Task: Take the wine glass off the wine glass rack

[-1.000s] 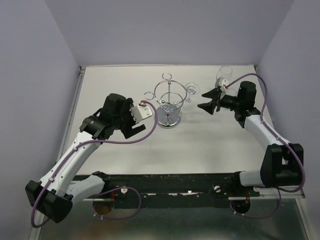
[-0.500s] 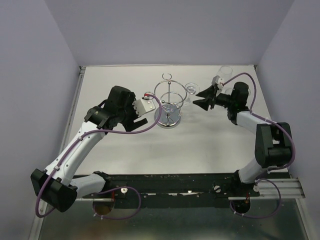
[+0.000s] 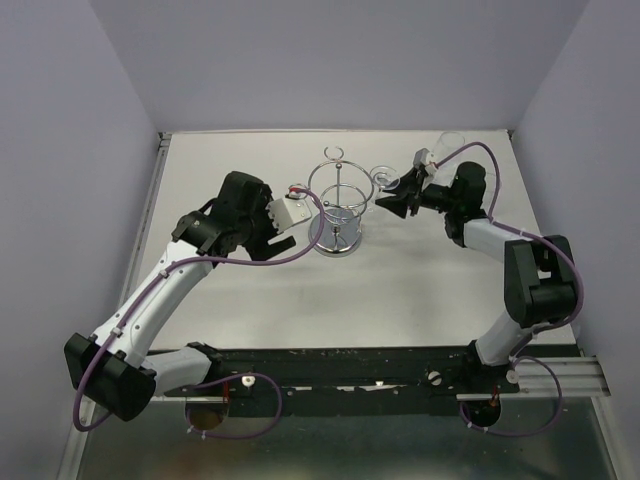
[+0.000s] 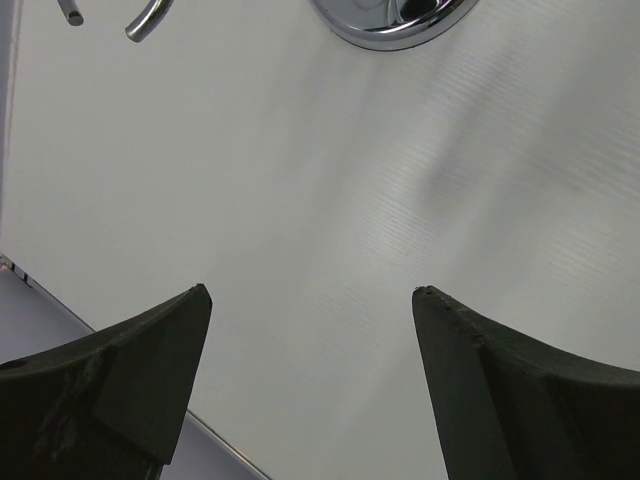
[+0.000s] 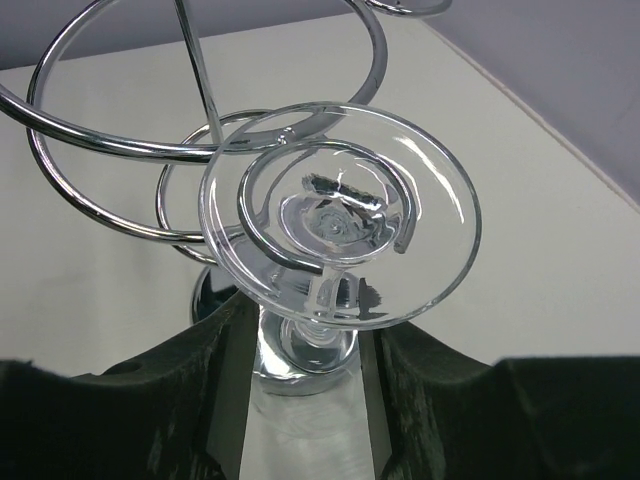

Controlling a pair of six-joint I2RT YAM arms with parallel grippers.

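The chrome wine glass rack [image 3: 338,195] stands mid-table. A clear wine glass [image 3: 383,180] hangs upside down from a small loop on its right side. In the right wrist view its round foot [image 5: 430,250] rests on the loop, with the stem and bowl hanging below. My right gripper [image 3: 393,203] is closing, its jaws standing on either side of the bowl [image 5: 310,320] with narrow gaps. My left gripper [image 3: 272,235] is open and empty, well above the table just left of the rack. Its wrist view [image 4: 310,295] shows mostly bare table, with the edge of the rack's mirrored base [image 4: 390,20] and two chrome rod ends at the top.
A second clear glass [image 3: 452,145] stands upright at the table's far right corner, behind the right arm. Purple walls close in the table at the back and both sides. An empty loop of the rack [image 4: 145,22] is near the left gripper.
My right gripper has moved left to the rack and now straddles the hanging glass. My left arm moved a little toward the rack, then held still.
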